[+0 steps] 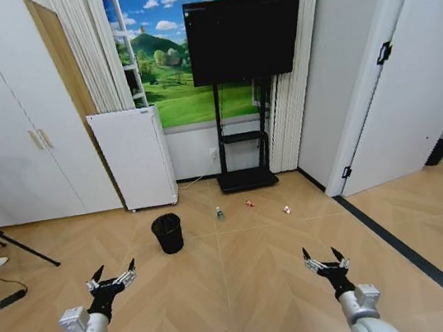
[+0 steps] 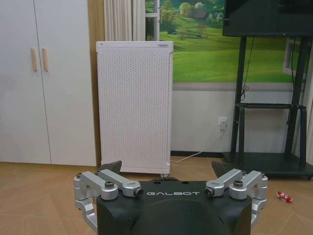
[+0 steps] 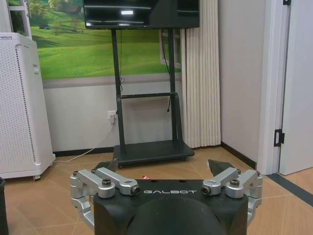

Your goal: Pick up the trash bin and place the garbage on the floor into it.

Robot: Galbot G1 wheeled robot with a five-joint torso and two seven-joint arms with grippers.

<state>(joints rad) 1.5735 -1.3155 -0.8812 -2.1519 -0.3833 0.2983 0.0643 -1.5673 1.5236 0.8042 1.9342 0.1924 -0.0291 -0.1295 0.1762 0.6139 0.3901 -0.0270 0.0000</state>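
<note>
The small black trash bin (image 1: 167, 233) stands upright on the floor (image 1: 239, 280), ahead of me and slightly left. The garbage lies in a row to its right: a clear bottle with a green label (image 1: 219, 213), a red wrapper (image 1: 250, 203) and a white-and-red piece (image 1: 287, 209). My left gripper (image 1: 112, 274) hovers open and empty, well short of the bin. Equally far back, my right gripper (image 1: 325, 259) is also open with nothing in it. In the left wrist view the left gripper (image 2: 166, 169) is spread wide, with a red wrapper (image 2: 284, 197) beyond it. The right gripper (image 3: 162, 166) is spread too.
A tall white perforated appliance (image 1: 134, 156) stands against the wall behind the bin. A TV on a black stand (image 1: 247, 179) is behind the garbage. A tripod leg (image 1: 17, 247) and cable lie at the left. A dark strip (image 1: 410, 255) crosses the floor on the right.
</note>
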